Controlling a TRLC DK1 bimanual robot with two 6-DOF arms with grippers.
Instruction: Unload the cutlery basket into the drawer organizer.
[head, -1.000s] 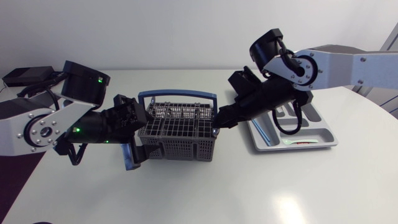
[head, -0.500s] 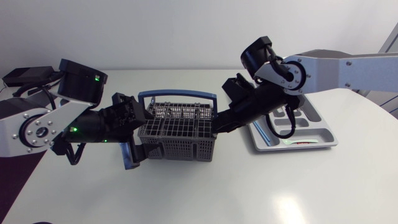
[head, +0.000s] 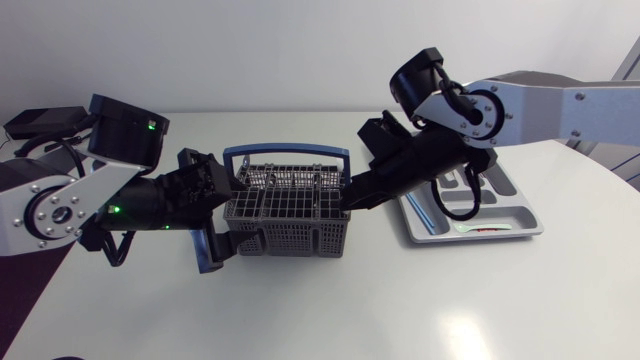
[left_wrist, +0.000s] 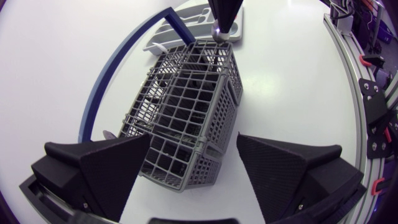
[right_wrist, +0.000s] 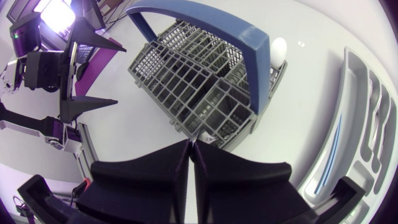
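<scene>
A grey mesh cutlery basket (head: 285, 205) with a blue handle (head: 285, 151) stands mid-table. My left gripper (head: 220, 213) is open, its fingers wide apart on either side of the basket's (left_wrist: 186, 106) near end. My right gripper (head: 347, 197) is at the basket's (right_wrist: 199, 81) opposite end, its fingers pressed together over an end compartment. In the left wrist view a small silvery cutlery end (left_wrist: 222, 34) shows right at the right gripper's (left_wrist: 222, 22) tips. The grey drawer organizer (head: 520, 215) lies to the right, holding a few pieces.
A white oval object (right_wrist: 278, 50) sits beyond the blue handle at the basket's far side. A black box (head: 40, 122) lies at the table's back left corner. Bare white tabletop stretches along the front.
My right gripper has shut at the basket's right end, and its arm has shifted slightly. My left arm and the basket have stayed put.
</scene>
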